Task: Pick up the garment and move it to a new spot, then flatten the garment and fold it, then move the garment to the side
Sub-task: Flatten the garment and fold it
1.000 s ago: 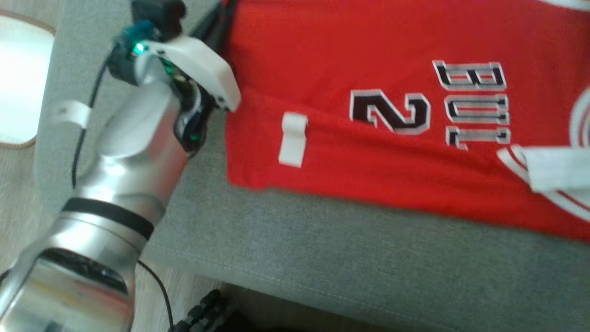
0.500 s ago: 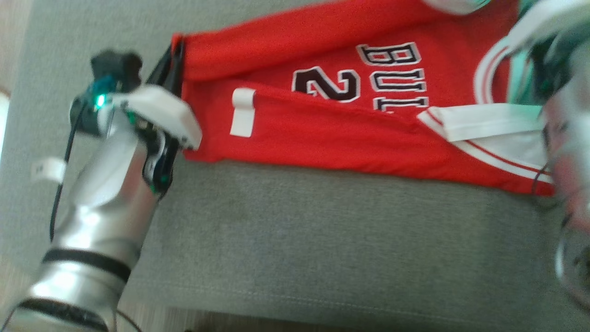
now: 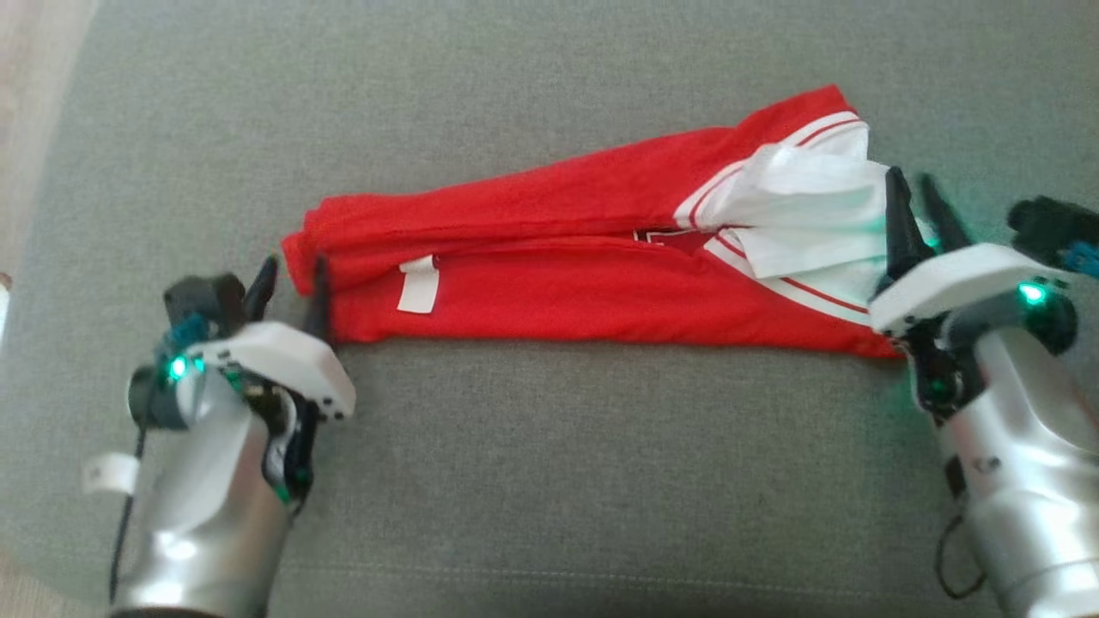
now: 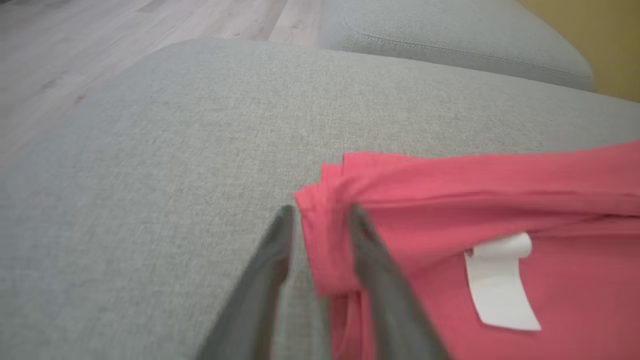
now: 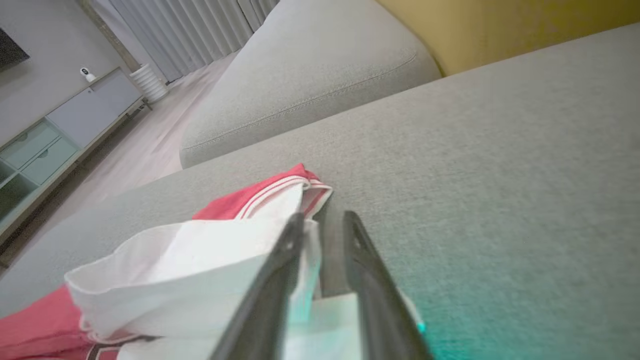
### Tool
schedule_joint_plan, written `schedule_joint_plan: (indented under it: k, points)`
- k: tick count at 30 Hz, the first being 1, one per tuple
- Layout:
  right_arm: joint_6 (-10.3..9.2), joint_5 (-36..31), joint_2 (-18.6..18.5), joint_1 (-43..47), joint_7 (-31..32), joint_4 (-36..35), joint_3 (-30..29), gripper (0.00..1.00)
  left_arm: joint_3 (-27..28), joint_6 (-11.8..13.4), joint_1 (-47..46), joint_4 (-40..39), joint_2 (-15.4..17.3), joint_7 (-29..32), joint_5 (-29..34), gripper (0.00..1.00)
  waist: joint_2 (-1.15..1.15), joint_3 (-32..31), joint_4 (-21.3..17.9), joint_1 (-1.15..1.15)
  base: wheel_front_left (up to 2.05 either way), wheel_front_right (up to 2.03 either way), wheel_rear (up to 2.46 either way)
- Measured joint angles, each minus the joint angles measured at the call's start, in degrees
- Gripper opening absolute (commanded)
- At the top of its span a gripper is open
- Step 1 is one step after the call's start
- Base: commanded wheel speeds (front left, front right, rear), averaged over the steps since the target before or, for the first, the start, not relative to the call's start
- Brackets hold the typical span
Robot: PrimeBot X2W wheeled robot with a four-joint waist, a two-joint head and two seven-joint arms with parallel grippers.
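The garment, a red jersey with white trim, lies folded into a long narrow strip on the grey sofa cushion. A white tag shows near its left end. My left gripper stands open at that left end. In the left wrist view the left gripper straddles the corner of the garment, with red cloth lying loose in the gap. My right gripper is open at the white right end. In the right wrist view the right gripper stands over the garment, beside its white fold.
Wooden floor runs past the cushion's left edge. A second grey cushion lies beyond, against a yellow wall. A low cabinet stands across the room. Bare cushion spreads in front of and behind the strip.
The head camera has swung a long way. The jersey's number and letters, showing before, are now folded under into a narrow strip. Both grippers, shut before, now stand with fingers apart.
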Motion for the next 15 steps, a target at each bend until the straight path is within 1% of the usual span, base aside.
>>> schedule_joint_plan:
  k: [4,5,10,13,15]
  points:
    - [0.00,1.20,-2.05,1.38,0.41,-2.29,-0.32,1.00,3.43,2.21,4.62,-3.87,-2.20,0.00,2.37,1.00,0.00,-1.07,1.13,0.00,0.00,0.00,0.00]
    - [0.00,1.19,-2.16,1.38,0.85,-2.34,-0.44,1.00,4.23,2.40,5.95,-4.86,-2.76,0.00,2.97,1.00,0.00,-1.29,1.55,0.00,0.00,0.00,0.00]
    - [0.00,0.22,-2.01,2.72,3.23,0.85,-1.40,1.00,6.95,2.27,11.88,-8.67,-5.53,0.00,5.15,1.00,0.00,-2.14,4.20,0.00,0.00,0.00,0.00]
    - [0.00,-1.97,-1.45,3.99,4.74,4.53,-1.29,1.00,7.00,1.49,13.50,-9.33,-6.23,0.00,6.68,1.00,0.00,-2.51,5.90,0.00,0.00,0.00,0.00]
    - [-0.01,-3.03,-1.40,3.81,5.24,5.60,-1.38,1.00,7.10,1.26,14.06,-9.47,-6.41,0.00,7.22,1.00,0.00,-2.69,6.80,0.00,0.00,0.00,0.00]
